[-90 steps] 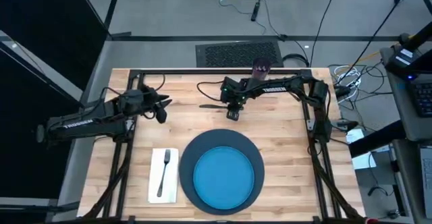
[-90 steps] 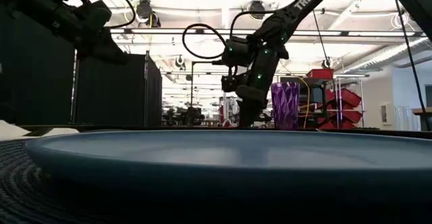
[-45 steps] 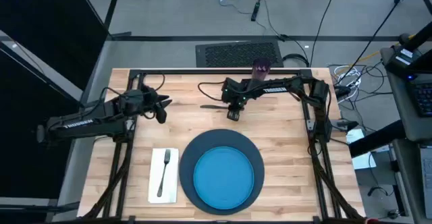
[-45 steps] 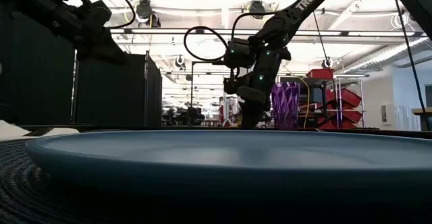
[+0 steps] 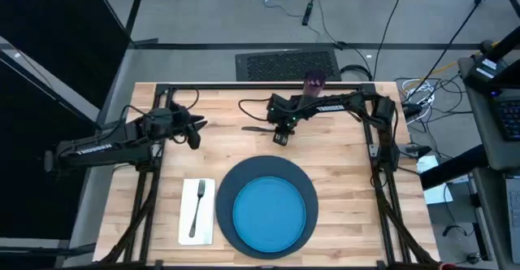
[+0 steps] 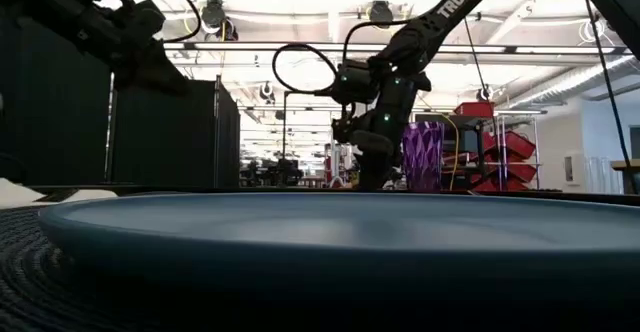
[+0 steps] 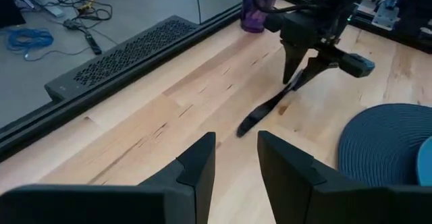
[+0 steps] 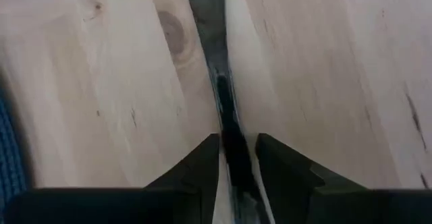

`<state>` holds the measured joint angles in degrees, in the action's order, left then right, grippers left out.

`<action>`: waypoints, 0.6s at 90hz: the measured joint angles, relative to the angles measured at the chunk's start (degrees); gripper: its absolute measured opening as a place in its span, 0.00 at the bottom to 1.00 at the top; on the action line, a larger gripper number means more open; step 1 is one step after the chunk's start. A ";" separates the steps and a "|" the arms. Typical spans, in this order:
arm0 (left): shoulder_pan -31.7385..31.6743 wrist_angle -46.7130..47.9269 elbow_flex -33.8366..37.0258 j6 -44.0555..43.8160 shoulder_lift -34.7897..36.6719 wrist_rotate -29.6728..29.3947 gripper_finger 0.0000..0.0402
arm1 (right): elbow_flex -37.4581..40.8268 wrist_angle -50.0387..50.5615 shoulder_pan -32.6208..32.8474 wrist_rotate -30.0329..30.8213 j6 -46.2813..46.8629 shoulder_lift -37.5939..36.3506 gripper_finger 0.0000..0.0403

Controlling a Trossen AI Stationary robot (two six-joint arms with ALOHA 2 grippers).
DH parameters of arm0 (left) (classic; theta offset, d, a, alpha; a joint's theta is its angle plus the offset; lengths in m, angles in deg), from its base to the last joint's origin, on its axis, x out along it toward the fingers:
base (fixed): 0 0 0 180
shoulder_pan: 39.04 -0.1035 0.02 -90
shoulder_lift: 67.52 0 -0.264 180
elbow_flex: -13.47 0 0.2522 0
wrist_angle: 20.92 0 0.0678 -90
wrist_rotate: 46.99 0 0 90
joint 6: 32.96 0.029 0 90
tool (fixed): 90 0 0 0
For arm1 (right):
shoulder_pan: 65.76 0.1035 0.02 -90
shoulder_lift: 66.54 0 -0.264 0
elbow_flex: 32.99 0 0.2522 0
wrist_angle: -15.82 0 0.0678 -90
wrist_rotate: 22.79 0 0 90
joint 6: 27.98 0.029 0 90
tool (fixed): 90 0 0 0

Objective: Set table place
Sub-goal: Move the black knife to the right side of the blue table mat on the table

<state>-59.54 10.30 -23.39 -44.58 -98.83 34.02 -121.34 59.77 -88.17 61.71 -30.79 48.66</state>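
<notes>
Right gripper [image 5: 280,133] open around a piece of cutlery [image 8: 226,126] at the far middle of the table [image 5: 341,160].
Utensil's free end [image 5: 252,128] pointing left on the planks; knife or spoon, cannot tell. Purple cup [image 5: 314,82] at the far edge. Fork [image 5: 196,208] on napkin [image 5: 185,221], near left, beside blue plate [image 5: 268,211] on navy disc [image 5: 227,190]. Left gripper [image 5: 197,129] waiting far left, released, holding nothing.
</notes>
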 joint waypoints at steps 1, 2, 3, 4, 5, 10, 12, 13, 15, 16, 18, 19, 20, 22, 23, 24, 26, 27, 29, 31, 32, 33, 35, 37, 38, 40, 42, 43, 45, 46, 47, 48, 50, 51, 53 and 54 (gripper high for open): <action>0.00 0.00 0.00 0.00 0.00 0.00 0.24 | 0.00 -0.02 0.00 -0.02 0.00 0.00 0.22; 0.00 -0.01 0.00 0.00 -0.01 0.00 0.24 | 0.02 -0.04 0.00 -0.04 -0.02 0.02 0.22; 0.00 -0.02 0.00 0.00 -0.02 0.01 0.24 | 0.02 -0.04 0.00 -0.05 -0.03 0.02 0.22; 0.01 -0.02 0.00 0.00 -0.01 0.01 0.24 | 0.02 -0.04 0.00 -0.06 -0.05 0.02 0.22; 0.02 -0.02 0.00 0.00 0.00 0.00 0.24 | 0.02 -0.03 0.00 -0.06 -0.06 0.02 0.22; 0.00 -0.02 0.00 0.00 0.00 0.00 0.24 | 0.02 0.15 0.00 -0.06 -0.25 0.04 0.22; 0.01 -0.02 0.00 0.00 -0.01 0.00 0.24 | 0.00 0.23 0.00 -0.06 -0.27 0.05 0.22; 0.01 -0.02 0.00 0.00 0.00 0.00 0.24 | 0.00 0.28 0.00 -0.06 -0.28 0.06 0.22; 0.02 -0.02 0.00 0.00 -0.01 0.00 0.24 | 0.00 0.38 0.00 -0.06 -0.28 0.07 0.22; 0.02 -0.02 0.00 0.00 -0.02 0.00 0.24 | -0.02 0.41 0.00 -0.06 -0.27 0.07 0.22; 0.01 -0.02 0.00 0.00 -0.01 0.00 0.24 | -0.02 0.46 0.00 -0.06 -0.23 0.07 0.21; 0.00 -0.02 0.00 0.00 -0.02 0.00 0.24 | -0.02 0.53 0.00 -0.06 -0.17 0.07 0.21; 0.01 -0.02 0.00 0.00 -0.01 0.00 0.24 | -0.02 0.57 0.00 -0.07 -0.06 0.07 0.21; 0.02 -0.02 0.00 0.00 -0.02 0.00 0.24 | -0.04 0.64 -0.02 -0.08 0.23 0.07 0.20; 0.02 -0.02 0.00 0.00 -0.02 0.00 0.24 | -0.04 0.70 -0.02 -0.08 0.37 0.07 0.20; 0.02 -0.02 0.00 0.00 -0.02 0.00 0.24 | -0.04 0.77 -0.02 -0.06 0.48 0.07 0.19; 0.00 -0.03 0.00 0.00 -0.01 0.00 0.24 | -0.09 0.95 -0.02 -0.06 0.74 0.09 0.18; 0.00 -0.04 0.00 0.00 0.00 0.00 0.24 | -0.09 1.04 -0.02 -0.04 0.87 0.09 0.18; 0.00 -0.04 0.00 0.00 0.00 0.00 0.24 | -0.11 1.19 -0.02 -0.04 1.11 0.09 0.17; 0.02 -0.04 0.00 0.00 0.00 0.01 0.24 | -0.13 1.43 -0.02 -0.02 1.40 0.09 0.16; 0.02 -0.04 0.00 0.00 0.00 0.02 0.24 | -0.13 1.57 -0.02 -0.02 1.54 0.09 0.15; 0.01 -0.03 0.00 0.00 0.00 0.01 0.24 | -0.13 1.73 -0.02 -0.02 1.70 0.11 0.14; 0.00 -0.04 0.00 0.00 0.00 0.00 0.24 | -0.13 2.04 -0.02 -0.04 2.05 0.11 0.13; 0.00 -0.04 0.00 0.01 -0.02 0.00 0.24 | -0.13 2.30 -0.02 -0.05 2.42 0.14 0.12; 0.00 -0.04 0.00 0.02 0.00 0.00 0.24 | -0.13 2.42 -0.02 -0.06 2.61 0.15 0.11; 0.00 -0.02 0.00 0.02 -0.02 0.00 0.24 | -0.13 2.59 -0.02 -0.08 3.06 0.15 0.10; 0.01 -0.04 0.00 0.02 -0.01 0.00 0.24 | -0.13 2.72 -0.02 -0.14 3.42 0.14 0.08; 0.00 -0.04 0.00 0.02 0.00 0.00 0.24 | -0.13 2.77 -0.02 -0.19 3.58 0.13 0.08; 0.02 -0.04 0.00 0.02 -0.02 0.00 0.24 | -0.13 2.92 -0.02 -0.32 3.83 0.12 0.06; 0.00 -0.04 0.00 0.02 0.00 0.00 0.24 | -0.13 3.00 -0.02 -0.38 3.94 0.11 0.06; 0.01 -0.04 0.00 0.02 0.00 0.00 0.24 | -0.13 3.08 -0.02 -0.41 4.04 0.11 0.05; 0.02 -0.04 0.00 0.02 0.00 0.00 0.24 | -0.13 3.13 -0.02 -0.43 4.11 0.10 0.04; 0.01 -0.04 0.00 0.02 -0.01 0.00 0.24 | -0.16 3.27 -0.02 -0.42 4.30 0.01 0.03; 0.02 -0.04 0.00 0.02 -0.02 0.00 0.24 | -0.15 3.38 -0.02 -0.45 4.39 -0.01 0.03; 0.00 -0.05 0.00 0.02 -0.02 0.00 0.24 | -0.09 3.57 -0.02 -0.53 4.68 0.00 0.02; 0.02 -0.06 0.00 0.02 0.00 0.00 0.24 | -0.09 3.62 -0.02 -0.58 4.85 0.00 0.01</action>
<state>-59.52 10.24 -23.39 -44.56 -98.83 34.02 -121.43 63.39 -88.20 61.13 -25.94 48.66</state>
